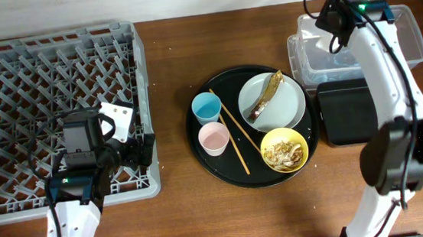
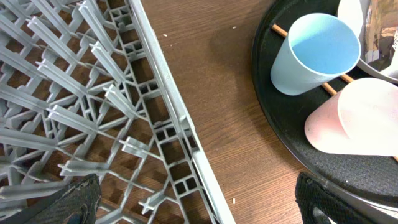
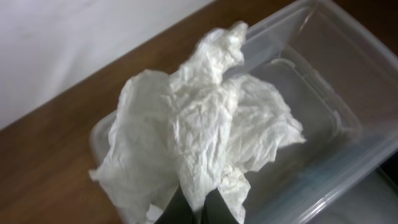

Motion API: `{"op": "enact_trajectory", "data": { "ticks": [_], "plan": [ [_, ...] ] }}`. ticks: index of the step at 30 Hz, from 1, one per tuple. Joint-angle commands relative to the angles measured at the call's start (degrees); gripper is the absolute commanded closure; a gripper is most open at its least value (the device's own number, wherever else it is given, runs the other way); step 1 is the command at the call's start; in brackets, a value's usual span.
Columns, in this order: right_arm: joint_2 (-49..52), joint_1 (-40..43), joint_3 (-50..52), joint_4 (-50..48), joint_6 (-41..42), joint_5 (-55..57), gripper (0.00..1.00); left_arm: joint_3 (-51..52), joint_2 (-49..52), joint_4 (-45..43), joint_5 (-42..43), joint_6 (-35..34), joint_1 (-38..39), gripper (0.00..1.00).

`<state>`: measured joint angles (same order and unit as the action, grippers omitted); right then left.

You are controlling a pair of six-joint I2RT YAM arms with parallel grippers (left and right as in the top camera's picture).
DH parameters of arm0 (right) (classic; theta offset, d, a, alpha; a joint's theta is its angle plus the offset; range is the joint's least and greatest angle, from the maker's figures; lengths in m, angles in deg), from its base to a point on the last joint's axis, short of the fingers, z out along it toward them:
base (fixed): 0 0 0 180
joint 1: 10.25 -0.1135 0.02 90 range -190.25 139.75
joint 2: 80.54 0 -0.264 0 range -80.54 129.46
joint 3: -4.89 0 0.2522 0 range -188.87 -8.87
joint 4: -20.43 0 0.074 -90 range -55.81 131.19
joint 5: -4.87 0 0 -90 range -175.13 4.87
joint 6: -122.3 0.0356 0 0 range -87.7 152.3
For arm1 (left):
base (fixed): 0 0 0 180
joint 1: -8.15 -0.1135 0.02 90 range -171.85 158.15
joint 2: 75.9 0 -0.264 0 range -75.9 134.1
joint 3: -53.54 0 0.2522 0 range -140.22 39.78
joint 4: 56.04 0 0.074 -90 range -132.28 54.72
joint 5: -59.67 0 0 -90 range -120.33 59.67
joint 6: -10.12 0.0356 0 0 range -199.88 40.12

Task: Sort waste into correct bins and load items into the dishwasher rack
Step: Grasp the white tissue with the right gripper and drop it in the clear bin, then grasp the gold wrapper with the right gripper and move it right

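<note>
Right claw (image 3: 199, 208) pinched shut on the crumpled white napkin (image 3: 199, 124), held over the clear tub (image 3: 348, 81) at the far right corner of the counter (image 1: 168, 61). Left claw (image 2: 205, 202) spread wide, holding nothing, over the right rim of the dishwasher rack (image 2: 180, 118) on the left side of the counter. Mid-counter, the round black tray (image 1: 198, 139) carries the blue cup (image 1: 206, 106), pink cup (image 1: 213, 139) and chopsticks (image 1: 231, 128).
</note>
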<state>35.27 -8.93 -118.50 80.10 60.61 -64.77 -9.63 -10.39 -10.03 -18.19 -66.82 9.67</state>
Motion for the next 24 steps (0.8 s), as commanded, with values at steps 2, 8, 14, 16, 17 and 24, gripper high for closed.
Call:
{"op": "enact_trajectory", "data": {
  "ticks": [2, 8, 14, 16, 17, 24],
  "plan": [
    [5.95, 1.33, -0.52, -3.67, -1.46, 0.92, 0.5, -1.11, 0.15, 0.0, 0.02, 0.72, -0.2, 0.01],
    [-0.31, 0.63, -5.09, 4.63, -5.9, -5.09, 0.02, -1.11, 0.15, 0.0, 0.02, 0.72, -0.2, 0.01],
    [-5.49, -7.89, -4.5, 22.21, -4.59, -24.87, 0.22, -1.11, 0.15, -0.02, 0.02, 0.72, -0.2, 0.01],
    [-4.35, -12.24, 0.94, 21.29, -0.85, -24.11, 0.26, -1.11, 0.15, -0.02, 0.02, 0.72, -0.2, 0.01],
    [-3.85, -13.88, 4.22, 19.76, 1.05, -22.32, 0.27, -1.11, 0.15, -0.02, 0.02, 0.72, -0.2, 0.01],
    [-1.84, -16.35, 28.04, -3.5, 3.58, -20.68, 0.38, -1.11, 0.15, -0.02, 0.04, 0.72, -0.2, 0.01]
  ]
}}
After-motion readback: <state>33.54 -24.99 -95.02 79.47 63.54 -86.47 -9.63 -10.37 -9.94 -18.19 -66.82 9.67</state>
